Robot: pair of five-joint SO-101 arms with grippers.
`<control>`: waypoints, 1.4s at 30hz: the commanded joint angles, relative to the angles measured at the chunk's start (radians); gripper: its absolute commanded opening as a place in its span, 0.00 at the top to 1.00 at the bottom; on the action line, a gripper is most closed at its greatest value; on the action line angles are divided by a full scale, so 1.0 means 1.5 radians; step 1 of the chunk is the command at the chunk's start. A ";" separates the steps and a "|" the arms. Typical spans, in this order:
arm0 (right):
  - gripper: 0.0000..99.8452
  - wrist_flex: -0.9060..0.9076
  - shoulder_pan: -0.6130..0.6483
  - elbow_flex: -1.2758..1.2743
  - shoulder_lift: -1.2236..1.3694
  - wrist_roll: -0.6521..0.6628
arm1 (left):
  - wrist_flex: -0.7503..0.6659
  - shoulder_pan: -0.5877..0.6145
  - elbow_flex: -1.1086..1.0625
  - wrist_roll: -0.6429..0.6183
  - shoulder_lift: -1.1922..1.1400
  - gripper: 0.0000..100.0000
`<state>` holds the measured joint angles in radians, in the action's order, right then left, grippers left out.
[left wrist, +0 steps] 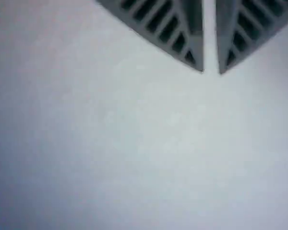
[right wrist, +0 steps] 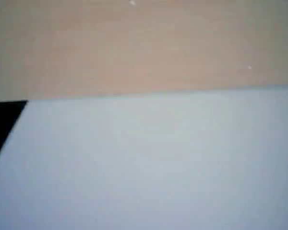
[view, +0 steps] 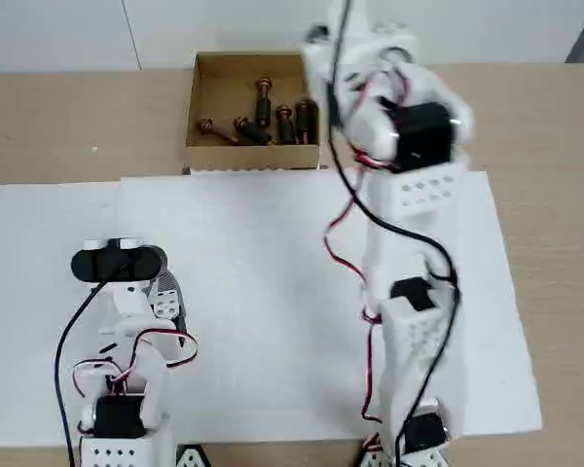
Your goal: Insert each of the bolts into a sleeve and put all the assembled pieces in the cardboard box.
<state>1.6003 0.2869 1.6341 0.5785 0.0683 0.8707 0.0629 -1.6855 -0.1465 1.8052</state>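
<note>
— Where are the brown bolt-and-sleeve pieces [view: 263,122]?
— Lying in the open cardboard box [view: 224,83] on the wooden surface [view: 58,126], beyond the white paper sheet [view: 263,272].
— The left pincer [left wrist: 211,71]?
— Nearly pressed together over the paper, pinching nothing.
— And the right pincer [view: 319,78]?
— At the box's right rim; I cannot tell its state.

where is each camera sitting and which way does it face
High view: fixed above the table, looking down on the paper, cardboard box, left arm and right arm.
Left wrist view: on the left arm, facing down at the paper; left gripper shows, fingers close together.
Right wrist view: on the right arm, facing the paper's edge and bare table.
Shared: all three see the paper.
</note>
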 commanded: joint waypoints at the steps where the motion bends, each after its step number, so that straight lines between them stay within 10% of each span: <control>1: 1.00 0.049 -0.049 0.029 -0.088 0.003 | 0.006 0.000 0.003 0.001 0.006 0.99; 13: 1.00 0.055 -0.157 -0.126 -0.262 0.004 | 0.006 0.000 0.003 0.001 0.006 0.99; 42: 1.00 -0.150 -0.164 -1.231 -0.905 -0.132 | 0.006 0.000 0.003 0.001 0.006 0.99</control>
<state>1.4853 0.0445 -0.0338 -0.6613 -0.1235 0.8707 0.0629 -1.6855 -0.1465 1.8052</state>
